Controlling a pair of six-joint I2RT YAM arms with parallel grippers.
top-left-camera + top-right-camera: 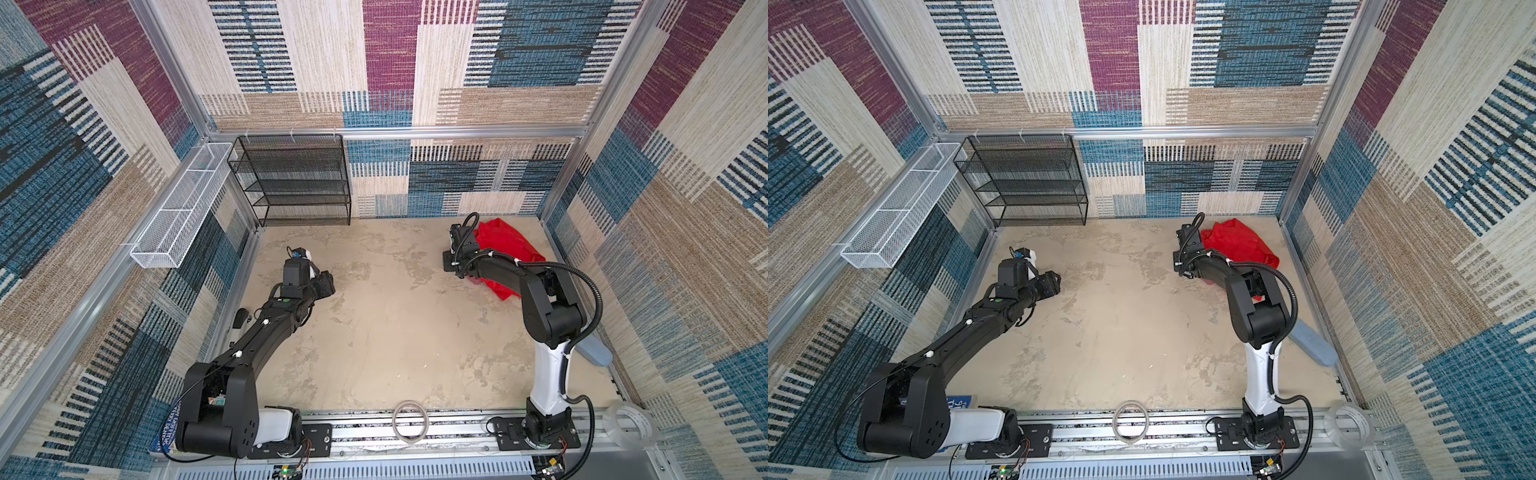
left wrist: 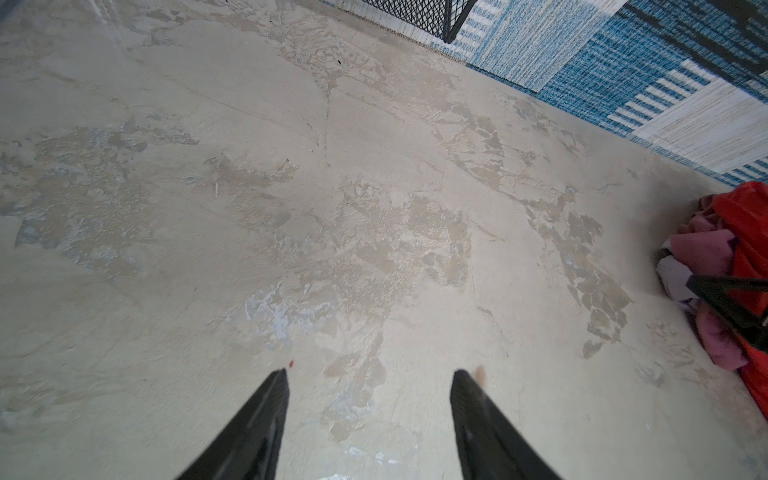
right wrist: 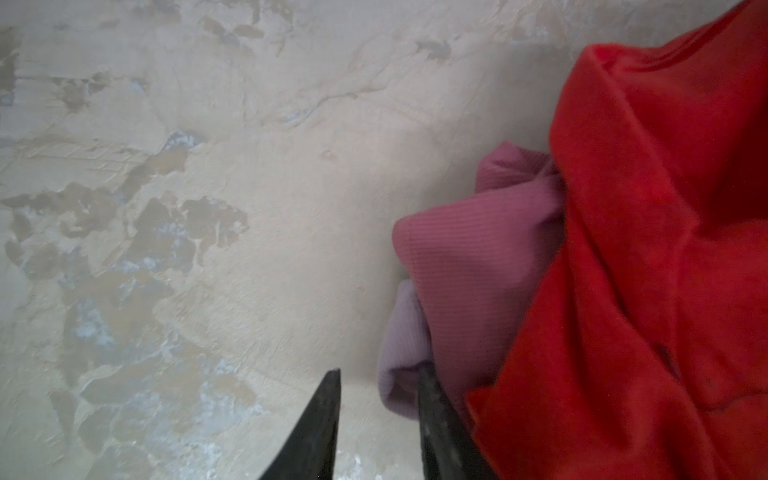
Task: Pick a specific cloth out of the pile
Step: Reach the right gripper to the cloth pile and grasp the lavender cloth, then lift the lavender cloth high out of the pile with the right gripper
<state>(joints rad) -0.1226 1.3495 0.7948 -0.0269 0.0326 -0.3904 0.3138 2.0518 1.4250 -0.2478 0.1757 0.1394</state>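
At the far right corner of the table (image 1: 374,332): the pile (image 1: 507,245) was heaped close to the walls, a bright red cloth (image 3: 665,249) lying over a dusty maroon-pink cloth (image 3: 478,257).
The cloth: only a small pale lilac fold (image 3: 401,353) was exposed, at the pile's edge facing the open table and tucked under the maroon-pink layer. The rest was hidden.
Right gripper (image 3: 378,372): the jaws were set partly apart at the lilac fold. One finger (image 3: 436,415) was touching it, and bare table was seen between the other finger and the fabric, so nothing was pinched yet.
Left gripper (image 2: 370,374): it was held spread over bare table, well apart from the pile, with nothing between the jaws.
Handling: the cloth was judged light, soft and limp. Its matte, finely ribbed surface was unlikely to slip, and nothing about it was fragile. Drag on the cloths lying over it was to be expected.
Where to take hold: the exposed fold was judged the only place, and the bite was best kept off the maroon-pink layer touching it (the two shades could be confused in shadow).
Writing: no label or brand was made out on any cloth. White lettering on a blue object (image 1: 960,404) under the left arm's base was cut off and could not be read.
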